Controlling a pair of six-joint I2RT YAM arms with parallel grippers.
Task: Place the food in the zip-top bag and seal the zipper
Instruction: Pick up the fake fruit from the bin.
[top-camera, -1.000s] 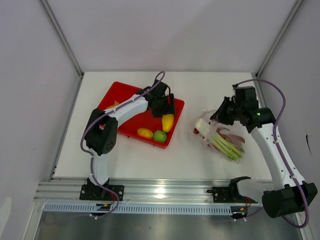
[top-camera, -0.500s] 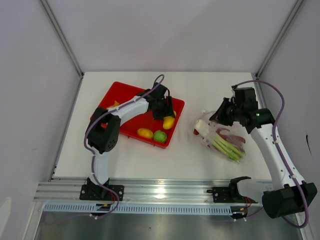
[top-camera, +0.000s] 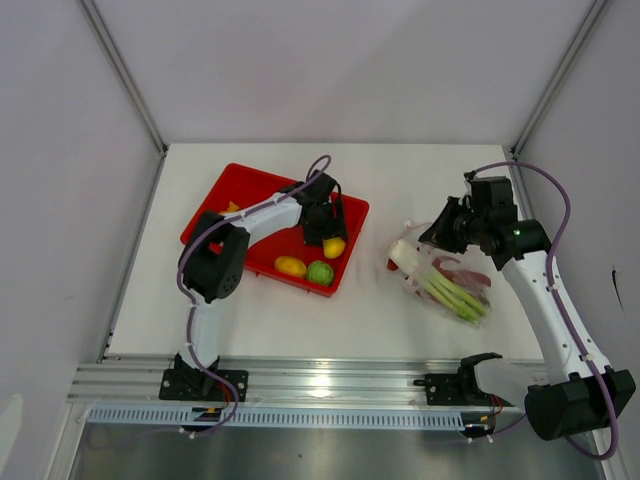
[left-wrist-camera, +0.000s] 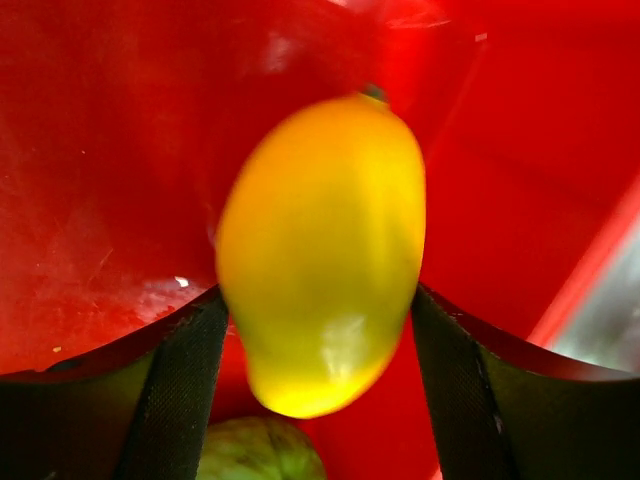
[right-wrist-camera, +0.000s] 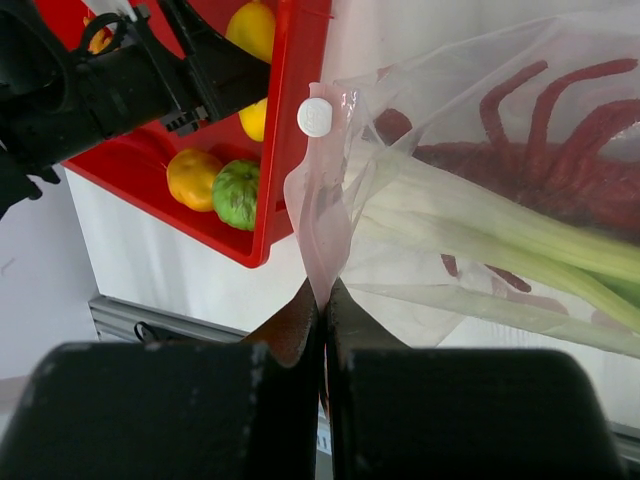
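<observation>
My left gripper (top-camera: 328, 235) is low in the red tray (top-camera: 240, 190), its fingers open on both sides of a yellow oval fruit (left-wrist-camera: 320, 250). A green round fruit (top-camera: 320, 272) and a second yellow fruit (top-camera: 290, 266) lie at the tray's near edge. An orange ruffled piece (top-camera: 228, 209) sits at its left. My right gripper (right-wrist-camera: 325, 300) is shut on the pinkish zipper strip (right-wrist-camera: 325, 235) of the clear zip-top bag (top-camera: 445, 280), holding its mouth up. The leek (right-wrist-camera: 500, 230) and a red crab-like piece lie inside the bag.
The zipper's white slider (right-wrist-camera: 314, 117) sits at the top of the raised edge of the bag's mouth. The tray's right rim (right-wrist-camera: 290, 120) lies close to the bag's mouth. Grey walls enclose the white table (top-camera: 400, 180) on three sides, and a metal rail (top-camera: 330, 380) runs along its near edge.
My left gripper has moved down and slightly left over the yellow fruit, so its fingers now flank it. The right arm and the bag have barely moved.
</observation>
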